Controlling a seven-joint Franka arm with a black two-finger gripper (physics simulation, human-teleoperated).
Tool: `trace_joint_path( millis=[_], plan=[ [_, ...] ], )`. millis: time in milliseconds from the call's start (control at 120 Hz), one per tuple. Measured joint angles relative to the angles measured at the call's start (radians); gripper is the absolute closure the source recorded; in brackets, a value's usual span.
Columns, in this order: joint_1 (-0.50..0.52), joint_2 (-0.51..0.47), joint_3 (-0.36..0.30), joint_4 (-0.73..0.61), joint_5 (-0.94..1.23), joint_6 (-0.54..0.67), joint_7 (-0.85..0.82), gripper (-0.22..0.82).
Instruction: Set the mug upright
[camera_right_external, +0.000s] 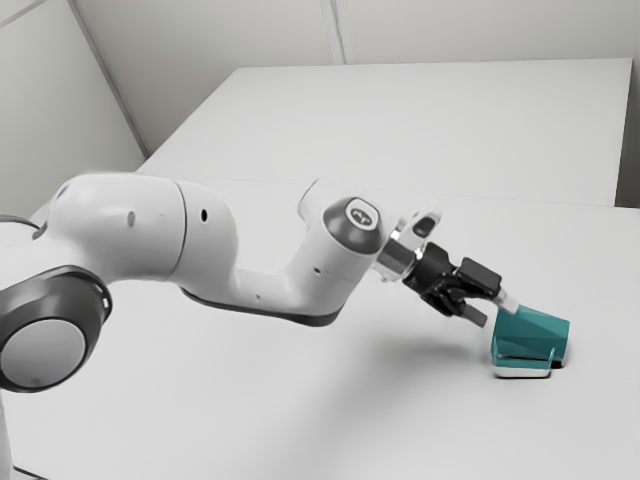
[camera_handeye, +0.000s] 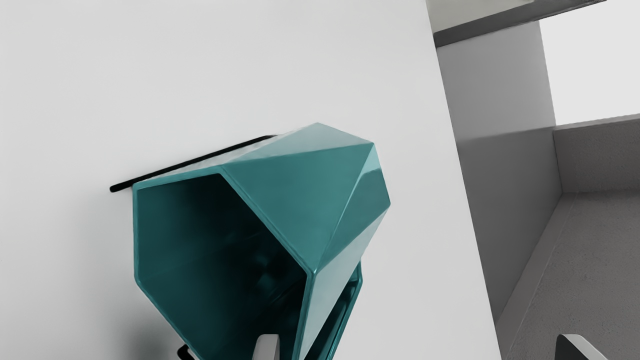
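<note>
One teal mug (camera_right_external: 537, 333) lies on its side on the white worktop (camera_right_external: 220, 400), just ahead of the jaws (camera_right_external: 491, 310), its mouth turned toward them and its base pointing away. The exterior view gives the arm (camera_right_external: 345, 250) reaching in from that view's left, with the jaws slanting down to the mouth end. One fingertip overlaps the mug's rim in that view; the other is nearer the arm, apart from the mug. Along the mug's lower side, the exterior view shows the angular handle (camera_right_external: 522, 373) close to the worktop.

The wrist view adds the dark, hollow inside and the many-sided rim, which the exterior view does not reveal. It also shows the jaws (camera_handeye: 421, 347) spread wide, with nothing gripped. One fingertip (camera_handeye: 267, 347) appears across the mug's open mouth; whether it is inside or merely in front, I cannot tell. The other fingertip is well apart from it, seen against the grey floor (camera_handeye: 610, 265) past the worktop's edge. Between the two fingertips, in this view, come part of the rim and the handle. A thin black strip runs beside the mug on the side away from the handle; what it is, I cannot tell.
</note>
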Motion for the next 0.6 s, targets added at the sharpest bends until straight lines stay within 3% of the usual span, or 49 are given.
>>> trace_joint_path(
  millis=[600],
  plan=[
    [-0.02,0.089,-0.002,0.078,-0.007,0.052,0.05,0.0]
  ],
)
